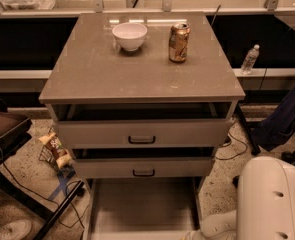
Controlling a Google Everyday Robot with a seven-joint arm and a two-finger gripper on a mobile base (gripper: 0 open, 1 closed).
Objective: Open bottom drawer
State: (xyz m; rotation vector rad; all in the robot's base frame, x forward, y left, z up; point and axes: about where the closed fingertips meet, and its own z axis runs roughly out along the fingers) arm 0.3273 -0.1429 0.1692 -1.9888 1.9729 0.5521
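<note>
Alt: View from above and in front of a grey table [137, 74] w/ three drawers in its front. On top: a white bowl [130, 35] and, just beside it to the right, an upright gold drink can [179, 43], apart from the bowl.

Top drawer [142, 132] and middle drawer [143, 167] each show a small dark bar handle at centre. Both fronts have a dark gap above them, so they look a little ajar.

Bottom drawer [142, 204] sits below those two and is pulled well out toward the viewer. Its plain pale floor is bare, nothing inside. Its front and handle are cut off by the bottom edge of the view.

Robot's white arm [272, 199] fills the lower right corner. Its pincer [189, 235] is at the very bottom edge, near the bottom drawer's right front corner and mostly out of view. Can't tell if it is wide, narrow or holding the handle.

Floor clutter: a snack bag [54, 150] at left; a water bottle [250, 59] is on the ledge at back right.

Progress, as a judgement: the task looks mostly done, since the drawer is clearly open. What's left is prob. only letting go and backing off. Can't confirm full extension, as the front isn't visible.
</note>
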